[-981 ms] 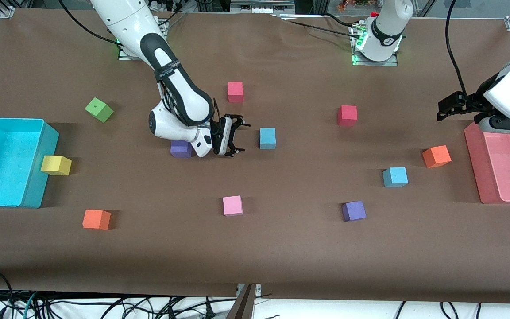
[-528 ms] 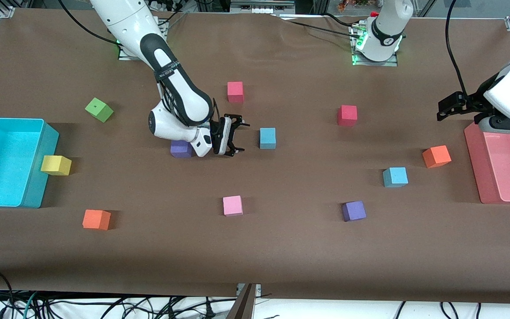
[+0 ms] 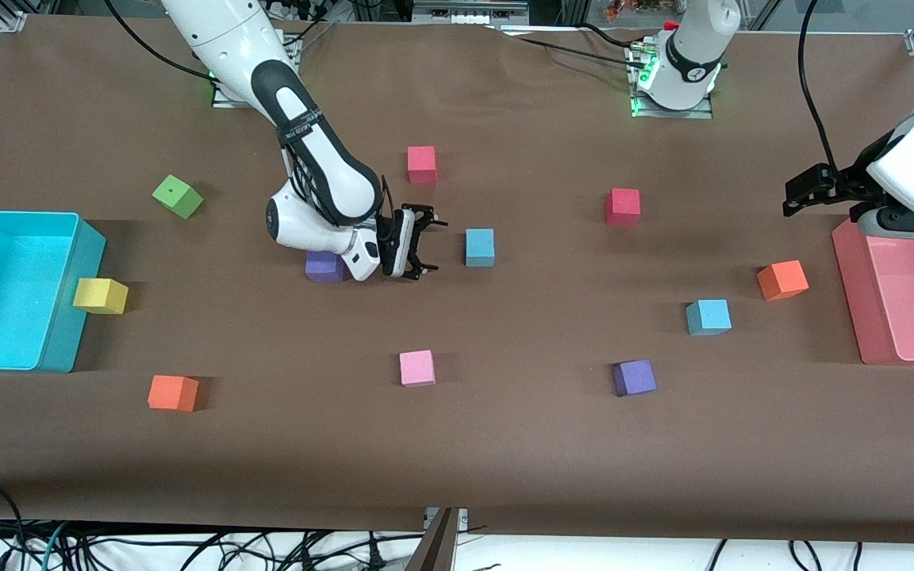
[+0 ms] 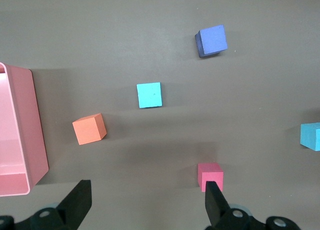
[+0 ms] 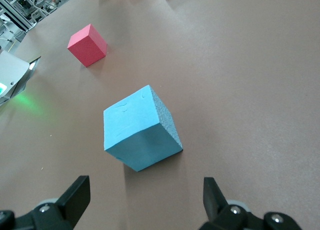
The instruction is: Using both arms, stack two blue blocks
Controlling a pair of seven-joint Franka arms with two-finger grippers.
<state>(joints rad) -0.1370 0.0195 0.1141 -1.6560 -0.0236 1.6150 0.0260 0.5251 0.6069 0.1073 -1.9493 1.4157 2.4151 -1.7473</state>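
Note:
One blue block [image 3: 480,247] lies mid-table; it also shows in the right wrist view [image 5: 140,127] and at the edge of the left wrist view [image 4: 311,136]. My right gripper [image 3: 435,247] is open and empty, low over the table beside this block on the right arm's side, apart from it; its jaws [image 5: 145,202] face the block. The second blue block [image 3: 708,316] lies toward the left arm's end, nearer the front camera, and shows in the left wrist view [image 4: 149,95]. My left gripper [image 3: 790,198] is open and empty, waiting high beside the pink tray [image 3: 893,301], with its jaws wide apart [image 4: 147,202].
A purple block [image 3: 324,267] sits under the right wrist. Red blocks [image 3: 422,164] [image 3: 623,206], an orange block [image 3: 781,279], a purple block [image 3: 634,377], a pink block [image 3: 416,368], and green, yellow and orange blocks lie scattered. A cyan bin [image 3: 13,289] stands at the right arm's end.

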